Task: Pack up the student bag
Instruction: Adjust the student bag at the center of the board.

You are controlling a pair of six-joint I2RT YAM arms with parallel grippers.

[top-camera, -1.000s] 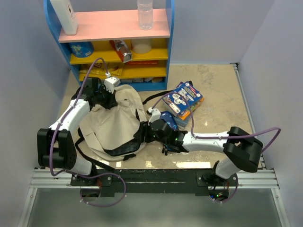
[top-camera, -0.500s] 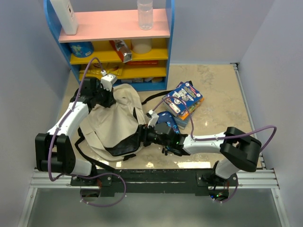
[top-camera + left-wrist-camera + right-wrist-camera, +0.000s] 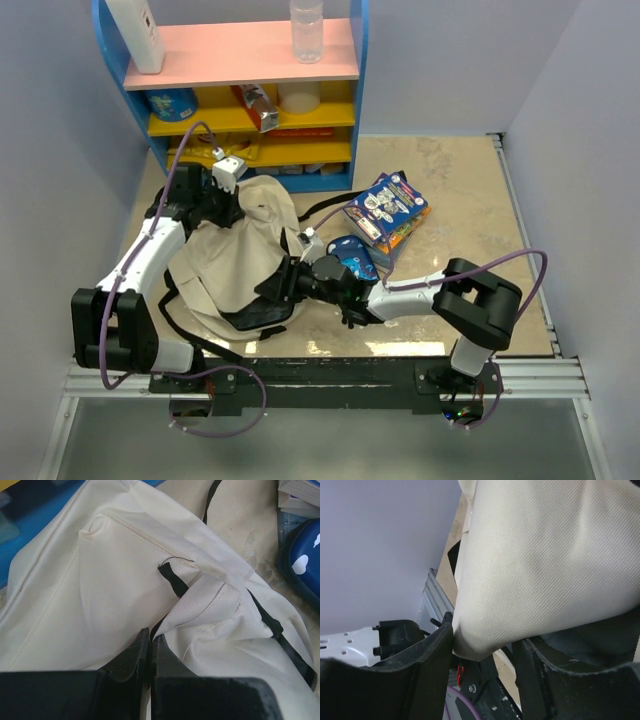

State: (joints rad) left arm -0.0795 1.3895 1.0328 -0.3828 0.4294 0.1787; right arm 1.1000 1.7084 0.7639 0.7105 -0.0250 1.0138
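Reaching farther left than a second ago, the right gripper (image 3: 484, 637) straddles a fold of the student bag (image 3: 245, 255), lying left on the table (image 3: 470, 220); whether it grips, I cannot tell. Beyond, the left gripper (image 3: 150, 642) is clamped on the bag's upper fabric.

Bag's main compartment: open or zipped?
Open: the bag gapes at its near end, with dark lining showing in the top view.

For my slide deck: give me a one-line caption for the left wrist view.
Left hand pinching the cream backpack beside a black strap, blue pencil case at the right edge.
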